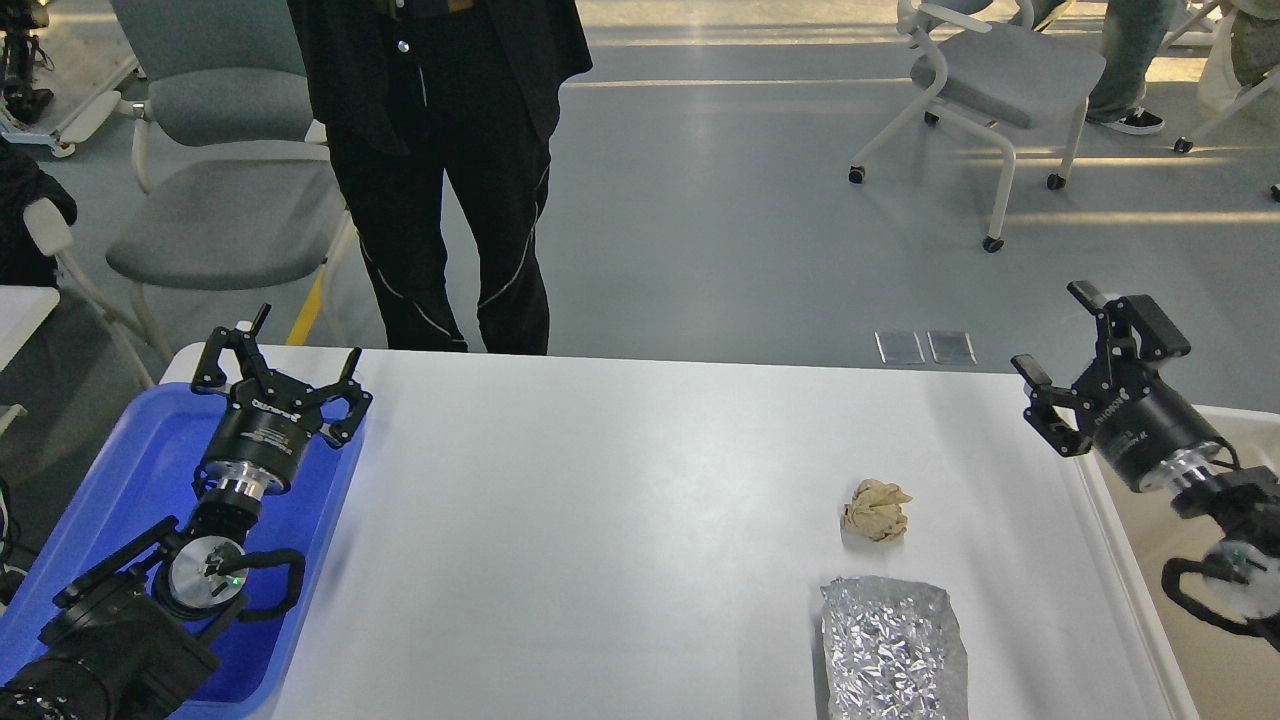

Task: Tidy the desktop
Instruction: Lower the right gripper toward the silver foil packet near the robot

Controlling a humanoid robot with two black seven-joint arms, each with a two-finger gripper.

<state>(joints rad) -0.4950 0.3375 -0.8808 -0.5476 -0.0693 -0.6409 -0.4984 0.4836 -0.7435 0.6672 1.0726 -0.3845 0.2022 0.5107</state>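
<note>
The desktop (620, 520) is a wide matte white tabletop with rounded corners. A crumpled beige paper ball (876, 510) lies on its right half. A crinkled silver foil packet (892, 648) lies just in front of the ball, at the near edge. My left gripper (282, 350) is open and empty above the far end of the blue tray (120, 480). My right gripper (1060, 335) is open and empty, raised over the table's far right corner, well to the right of the paper ball.
The blue tray sits along the table's left edge under my left arm. A cream bin (1200, 620) stands off the right edge under my right arm. A person in black (450, 170) stands at the far side. Chairs (230, 210) stand beyond.
</note>
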